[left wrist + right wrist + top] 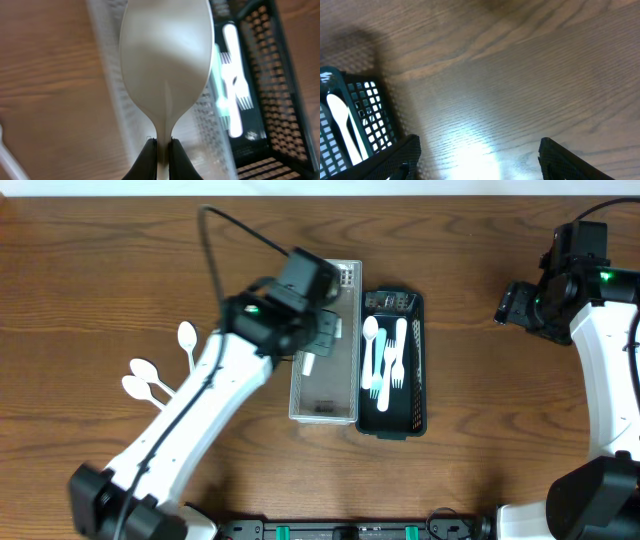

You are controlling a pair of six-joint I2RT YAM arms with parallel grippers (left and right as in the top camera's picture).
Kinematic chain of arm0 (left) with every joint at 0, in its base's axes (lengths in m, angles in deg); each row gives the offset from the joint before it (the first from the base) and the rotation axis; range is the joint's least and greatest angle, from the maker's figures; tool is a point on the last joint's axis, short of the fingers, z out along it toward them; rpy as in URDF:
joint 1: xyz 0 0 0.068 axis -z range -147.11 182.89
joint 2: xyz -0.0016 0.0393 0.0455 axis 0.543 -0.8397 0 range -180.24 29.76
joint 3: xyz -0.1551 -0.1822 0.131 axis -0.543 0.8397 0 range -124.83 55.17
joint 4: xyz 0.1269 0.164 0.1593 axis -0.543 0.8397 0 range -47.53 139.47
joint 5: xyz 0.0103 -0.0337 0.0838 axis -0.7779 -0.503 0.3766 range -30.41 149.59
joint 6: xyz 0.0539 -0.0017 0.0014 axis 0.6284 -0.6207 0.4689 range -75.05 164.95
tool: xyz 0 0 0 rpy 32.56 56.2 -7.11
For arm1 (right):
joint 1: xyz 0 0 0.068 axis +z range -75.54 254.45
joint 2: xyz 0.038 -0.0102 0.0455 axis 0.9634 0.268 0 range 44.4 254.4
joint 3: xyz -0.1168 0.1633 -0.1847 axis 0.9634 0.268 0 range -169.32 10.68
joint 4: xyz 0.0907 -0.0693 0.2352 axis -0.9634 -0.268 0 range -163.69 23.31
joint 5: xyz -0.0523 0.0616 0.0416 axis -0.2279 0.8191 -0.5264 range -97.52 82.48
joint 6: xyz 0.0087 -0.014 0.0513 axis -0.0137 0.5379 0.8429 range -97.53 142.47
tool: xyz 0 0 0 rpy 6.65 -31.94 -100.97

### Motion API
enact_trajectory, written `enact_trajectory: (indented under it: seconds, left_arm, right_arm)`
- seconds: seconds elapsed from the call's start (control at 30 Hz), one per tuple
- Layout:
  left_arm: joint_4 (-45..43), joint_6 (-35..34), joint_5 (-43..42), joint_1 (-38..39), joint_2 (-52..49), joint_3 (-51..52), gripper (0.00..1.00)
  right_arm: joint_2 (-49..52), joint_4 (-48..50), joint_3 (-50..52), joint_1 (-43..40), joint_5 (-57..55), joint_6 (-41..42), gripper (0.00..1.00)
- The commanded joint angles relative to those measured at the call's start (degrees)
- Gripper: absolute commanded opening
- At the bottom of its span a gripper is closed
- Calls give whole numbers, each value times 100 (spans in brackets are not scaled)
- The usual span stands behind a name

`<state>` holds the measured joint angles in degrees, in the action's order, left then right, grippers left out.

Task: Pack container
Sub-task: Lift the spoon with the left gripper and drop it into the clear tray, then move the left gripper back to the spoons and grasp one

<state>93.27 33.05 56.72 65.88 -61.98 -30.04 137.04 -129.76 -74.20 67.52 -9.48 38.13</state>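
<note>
My left gripper (162, 150) is shut on the handle of a white plastic spoon (166, 65) and holds it above the clear mesh container (326, 380); overhead, the handle end (309, 366) pokes out below the gripper (318, 338). The black mesh container (420, 360) to its right holds a white spoon (371, 345) and white forks (393, 365). Three white spoons (150, 375) lie on the table to the left. My right gripper (477, 160) is open and empty over bare wood, far right of the containers; it also shows overhead (512, 305).
The black mesh container's corner (365, 115) shows at the left of the right wrist view. A bright glare spot lies on the wooden table (470, 160) between the right fingers. A black cable (240, 230) arcs behind the left arm.
</note>
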Motion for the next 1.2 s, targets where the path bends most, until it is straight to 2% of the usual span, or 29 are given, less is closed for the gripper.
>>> enact_trajectory:
  seconds: [0.0,0.27,0.3,0.37,0.47,0.53,0.63,0.7,0.73,0.83,0.9,1.0,1.17]
  left_arm:
    - [-79,-739,31,168,-455,-9,6]
    - [4,-745,28,181,-1515,-9,6]
    - [2,-741,28,181,-1572,-9,11]
    - [0,-719,31,181,-1615,-9,30]
    - [-11,-424,31,179,-1543,-26,35]
    - [15,-306,35,173,-1384,-55,46]
    - [125,-273,153,101,-962,-179,53]
    - [271,-278,407,-42,-546,-236,66]
    - [321,-282,535,-142,-350,-236,73]
    - [577,-280,844,-654,216,-236,88]
    - [761,-275,850,-1137,446,-236,94]
    - [1067,-275,848,-2000,538,-234,100]
    - [1021,-275,846,-3202,337,-15,98]
  right_arm:
    - [31,-13,26,26,70,-76,79]
    - [31,-17,26,26,72,-76,79]
    - [31,-17,26,26,72,-76,79]
    - [31,-17,26,26,72,-76,79]
    - [31,-22,26,26,70,-76,79]
    - [31,-31,26,26,70,-76,79]
    - [31,-37,26,26,70,-103,79]
    - [31,-37,26,26,70,-116,79]
    - [31,-37,26,26,70,-116,79]
    - [31,-33,26,26,70,-116,79]
    - [31,-24,26,26,70,-116,79]
    - [31,-13,26,26,72,-116,79]
    - [31,-15,26,26,72,-116,79]
